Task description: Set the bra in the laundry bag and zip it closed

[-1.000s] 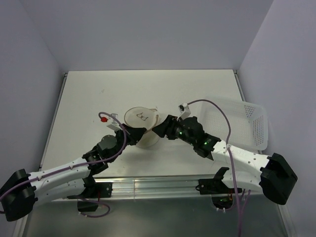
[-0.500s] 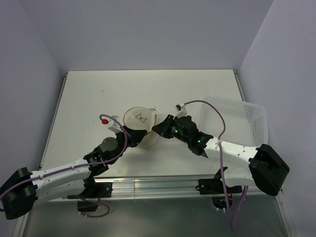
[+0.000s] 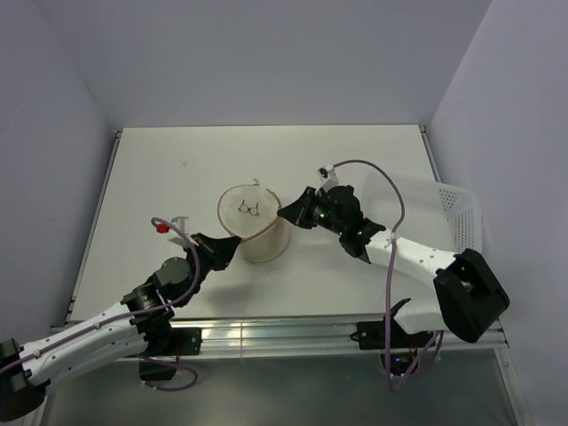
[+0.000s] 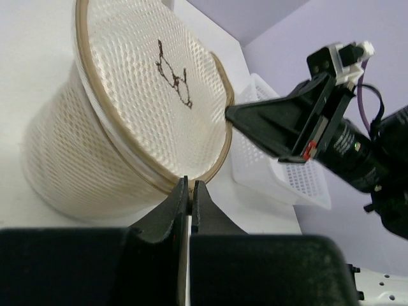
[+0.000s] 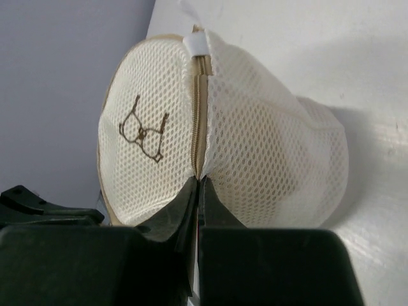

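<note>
Zipping looks to be the step in hand. We see the laundry bag (image 3: 253,229) standing on the desk (image 3: 169,169), near a white basket (image 3: 444,217). Its tan rim is nipped by the left jaws, pressed together. The right jaws are pinched shut on the zipper (image 5: 198,108) seam, and we cannot tell whether the pull sits between them. No bra shows in any of the 3 views; probably it lies inside, behind the mesh. Next, we judge, the right jaws must draw along the seam while the left jaws brace the bag.
</note>
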You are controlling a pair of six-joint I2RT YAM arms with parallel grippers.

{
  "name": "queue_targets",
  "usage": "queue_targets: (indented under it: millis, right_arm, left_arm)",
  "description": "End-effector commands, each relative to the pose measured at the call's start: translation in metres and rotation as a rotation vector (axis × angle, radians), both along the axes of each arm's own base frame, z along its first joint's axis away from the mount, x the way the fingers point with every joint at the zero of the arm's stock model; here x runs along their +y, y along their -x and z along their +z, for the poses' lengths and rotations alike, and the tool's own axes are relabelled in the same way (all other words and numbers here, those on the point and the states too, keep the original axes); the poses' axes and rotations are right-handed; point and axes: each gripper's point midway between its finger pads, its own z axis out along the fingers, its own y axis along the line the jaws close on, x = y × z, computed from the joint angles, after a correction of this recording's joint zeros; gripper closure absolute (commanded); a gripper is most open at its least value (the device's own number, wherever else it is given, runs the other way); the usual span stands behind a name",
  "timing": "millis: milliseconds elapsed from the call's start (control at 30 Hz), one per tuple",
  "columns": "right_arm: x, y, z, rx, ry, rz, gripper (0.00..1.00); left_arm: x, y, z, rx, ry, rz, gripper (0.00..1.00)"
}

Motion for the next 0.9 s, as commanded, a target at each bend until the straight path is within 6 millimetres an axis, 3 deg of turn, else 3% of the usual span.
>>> queue_targets:
  millis: [0,67,167,300,333,367,433,467,500,533,567,667,733,867]
  right_arm:
    - [0.008,-0.029,0.044,-0.162,-0.017,0.09,1.0]
    - [0.016,-0.036,0.039,-0.149,-0.01,0.14,1.0]
    - [0.033,-0.058,0.059,-0.195,0.001,0.184,1.0]
    - [0.043,-0.079,0.045,-0.129,0.071,0.184,0.98]
    - [0.043,-0.083,0.037,-0.097,0.094,0.168,0.88]
    - [0.04,-0.084,0.037,-0.082,0.109,0.156,0.64]
    - [0.034,-0.077,0.039,-0.079,0.113,0.129,0.48]
    - [0.028,-0.068,0.029,-0.056,0.126,0.117,0.38]
    - [0.023,-0.063,0.027,-0.05,0.132,0.1,0.37]
    - [0.019,-0.054,0.041,-0.072,0.111,0.072,0.37]
    - [0.013,-0.043,0.027,-0.051,0.119,0.057,0.37]
    - [0.006,-0.009,0.019,-0.019,0.058,0.035,0.36]
    - [0.01,0.007,0.03,-0.025,-0.018,0.038,0.36]
    - [0.038,0.045,0.034,-0.009,-0.094,0.122,0.37]
  left_arm:
    - [0.03,-0.001,-0.013,0.01,-0.091,0.098,1.0]
    - [0.036,0.001,-0.006,-0.004,-0.072,0.109,1.0]
    - [0.034,0.004,-0.002,-0.015,-0.076,0.087,1.0]
    - [0.01,0.01,0.015,-0.064,-0.024,-0.023,1.0]
    - [0.006,0.01,0.015,-0.062,-0.024,-0.033,1.0]
    - [0.002,0.007,0.009,-0.048,-0.042,-0.037,1.0]
    - [-0.004,0.005,0.013,-0.058,-0.025,-0.041,1.0]
    - [-0.008,0.003,0.008,-0.048,-0.037,-0.043,1.0]
    - [-0.01,0.002,0.009,-0.049,-0.028,-0.044,1.0]
    - [-0.013,0.0,0.014,-0.059,-0.008,-0.042,1.0]
    - [-0.015,-0.002,0.01,-0.049,-0.011,-0.037,1.0]
    - [-0.021,-0.006,0.016,-0.058,0.017,-0.036,1.0]
    - [-0.025,-0.006,0.017,-0.059,0.027,-0.047,1.0]
    - [-0.033,-0.005,0.012,-0.047,0.037,-0.073,1.0]
